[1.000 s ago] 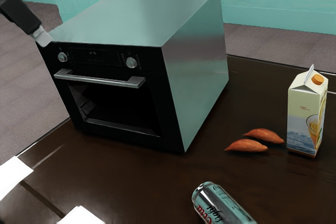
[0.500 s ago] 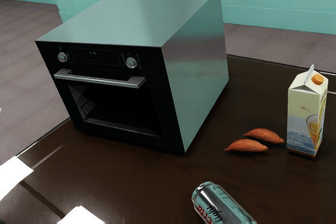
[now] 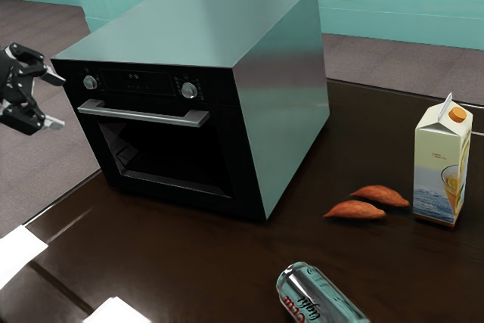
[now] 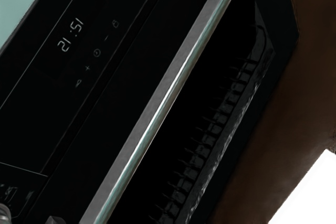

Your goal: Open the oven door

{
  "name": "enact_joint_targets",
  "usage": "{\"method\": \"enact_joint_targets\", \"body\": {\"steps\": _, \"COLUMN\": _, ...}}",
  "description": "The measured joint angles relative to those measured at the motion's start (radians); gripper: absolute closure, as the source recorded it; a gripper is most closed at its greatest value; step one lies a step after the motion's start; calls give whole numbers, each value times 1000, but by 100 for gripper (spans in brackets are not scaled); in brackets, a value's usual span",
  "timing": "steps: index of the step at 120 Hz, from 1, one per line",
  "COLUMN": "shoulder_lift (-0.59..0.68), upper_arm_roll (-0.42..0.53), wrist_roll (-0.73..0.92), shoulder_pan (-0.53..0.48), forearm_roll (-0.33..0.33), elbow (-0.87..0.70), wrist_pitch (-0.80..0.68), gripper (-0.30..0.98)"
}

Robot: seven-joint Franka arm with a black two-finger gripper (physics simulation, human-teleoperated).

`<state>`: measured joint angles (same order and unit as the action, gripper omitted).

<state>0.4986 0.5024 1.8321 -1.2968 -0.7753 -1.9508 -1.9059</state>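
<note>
Back into the exterior view, at its left edge, has come the black gripper (image 3: 54, 99), which had passed nearly out of it a half second ago; the oven (image 3: 197, 24) and the things on the table (image 3: 249, 262) lie as they did. Its two fingers stand spread with an empty gap between their pale tips, facing the oven's front and apart from the handle (image 3: 144, 116). On the table, the oven door (image 3: 166, 145) sits closed, flush with the black front, a dark glass pane in a black frame beneath two round metallic knobs (image 3: 189, 91). Brushed, greenish-grey metal covers the oven's boxy top and side. The exterior view takes in the glossy dark brown tabletop, where two tapered, orange-brown sweet potatoes (image 3: 355, 210) lie close together near an upright carton (image 3: 435, 164) with a gabled top and orange cap, and a silvery can (image 3: 318, 296) lies on its side well apart from the oven. The wrist view brings out finer detail: the handle is a straight, squared bar with a bright edge, pale digits and small symbols glow on the control panel (image 4: 71, 35), and behind the glass runs a ribbed, toothed rack (image 4: 210, 137).
</note>
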Motion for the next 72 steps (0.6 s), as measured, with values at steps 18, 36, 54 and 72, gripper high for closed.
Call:
{"method": "enact_joint_targets", "body": {"steps": 18, "shoulder_lift": -48, "upper_arm_roll": 38, "wrist_roll": 107, "shoulder_pan": -1, "forearm_roll": 9, "elbow": 18, "wrist_pitch": -9, "gripper": 0}}
{"method": "enact_joint_targets", "body": {"steps": 36, "shoulder_lift": -92, "upper_arm_roll": 83, "wrist_roll": 190, "shoulder_pan": -1, "forearm_roll": 46, "elbow": 48, "wrist_pitch": -16, "gripper": 0}}
{"method": "enact_joint_targets", "body": {"steps": 54, "shoulder_lift": -120, "upper_arm_roll": 116, "wrist_roll": 255, "shoulder_pan": -1, "forearm_roll": 71, "elbow": 63, "wrist_pitch": -24, "gripper": 0}}
{"method": "enact_joint_targets", "body": {"steps": 72, "shoulder_lift": -149, "upper_arm_roll": 131, "wrist_roll": 303, "shoulder_pan": -1, "forearm_roll": 98, "elbow": 101, "wrist_pitch": -29, "gripper": 0}}
